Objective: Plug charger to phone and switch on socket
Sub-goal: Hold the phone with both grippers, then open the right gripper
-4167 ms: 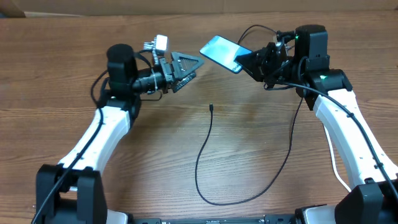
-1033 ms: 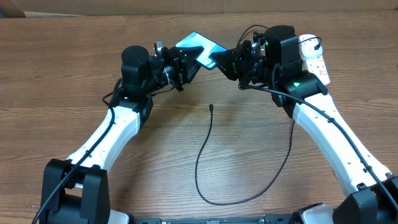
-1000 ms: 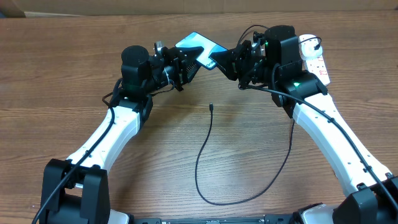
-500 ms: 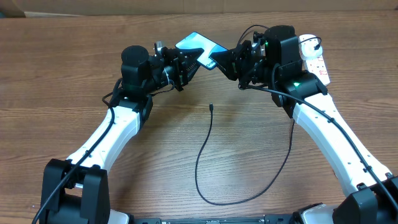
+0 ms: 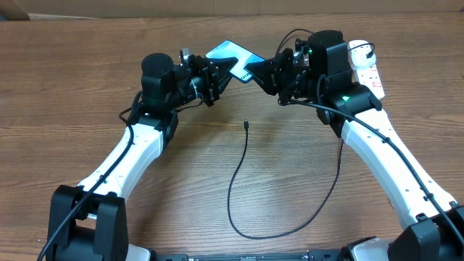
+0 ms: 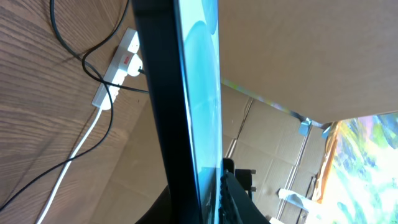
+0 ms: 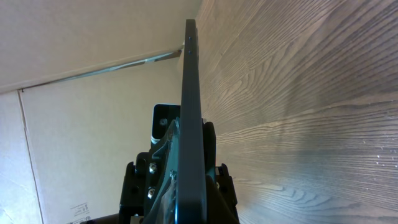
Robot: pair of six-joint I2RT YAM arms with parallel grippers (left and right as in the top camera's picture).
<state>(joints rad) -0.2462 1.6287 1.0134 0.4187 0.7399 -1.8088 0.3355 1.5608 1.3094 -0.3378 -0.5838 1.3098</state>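
The phone (image 5: 230, 54), screen lit light blue, hangs above the table's far middle between both grippers. My left gripper (image 5: 220, 72) is nearly closed around its left end and my right gripper (image 5: 255, 71) is shut on its right end. The left wrist view shows the phone (image 6: 200, 93) edge-on between the jaws (image 6: 205, 199). The right wrist view shows its dark edge (image 7: 193, 93) between the jaws (image 7: 193, 199). The charger (image 5: 239, 174) lies looped on the table with its connector tip (image 5: 246, 125) free, below the phone. The white socket (image 5: 366, 69) lies at the far right.
The socket (image 6: 118, 65) with its thick white cord and black cables also shows in the left wrist view. Cardboard boxes stand beyond the table's far edge (image 6: 280, 162). The black cable runs under my right arm toward the socket.
Since four seconds ago my right gripper has carried the phone leftward and my left gripper has come in and closed most of the way around its other end. Over the last second nothing has moved.
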